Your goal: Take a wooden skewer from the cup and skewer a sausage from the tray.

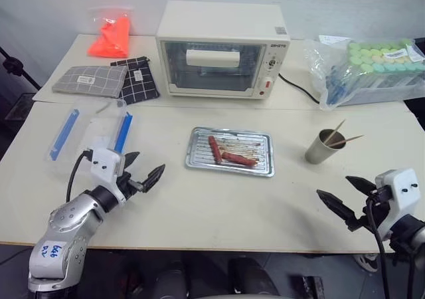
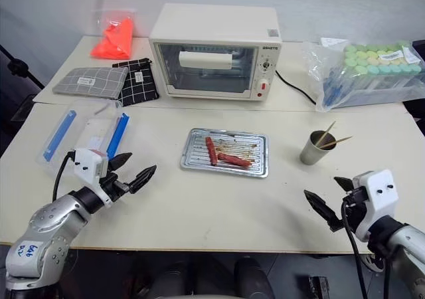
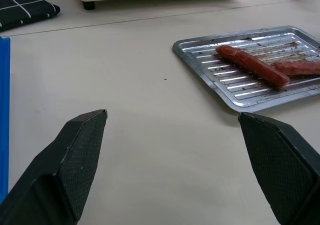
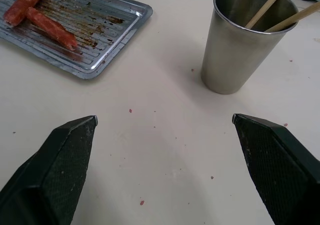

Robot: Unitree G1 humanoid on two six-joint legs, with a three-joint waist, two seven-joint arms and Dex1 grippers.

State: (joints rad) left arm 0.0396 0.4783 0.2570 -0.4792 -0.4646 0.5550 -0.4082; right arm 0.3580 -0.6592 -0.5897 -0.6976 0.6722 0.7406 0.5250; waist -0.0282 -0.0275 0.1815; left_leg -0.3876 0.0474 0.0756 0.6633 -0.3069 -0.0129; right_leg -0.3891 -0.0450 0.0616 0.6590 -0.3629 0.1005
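The tray (image 1: 230, 151) sits at the middle of the table (image 1: 219, 206), in front of the toaster oven (image 1: 222, 48), its long side running left to right. It holds 2 sausages. The sausage (image 1: 239, 159) of the task, the longer one, lies near the tray's front edge with its long axis almost left to right, its right end slightly nearer the robot. The shorter sausage (image 1: 214, 149) lies just to its left, running roughly front to back; their near ends are close together, but contact cannot be confirmed.

The cup (image 1: 321, 147) stands upright to the right of the tray, well apart from it. 2 skewers stand in it, both leaning up and to the right over the rim. The wooden skewer (image 1: 350, 139) that leans lower points more to the right; the other skewer (image 1: 336, 129) stands steeper.

The left gripper (image 1: 141, 171) hangs over the table to the left of the tray, fingers spread wide, nothing between them. The right gripper (image 1: 345, 196) hangs near the front edge, in front of the cup, likewise spread wide and empty.

A clear box with 2 blue clips (image 1: 70, 131) lies at the left.
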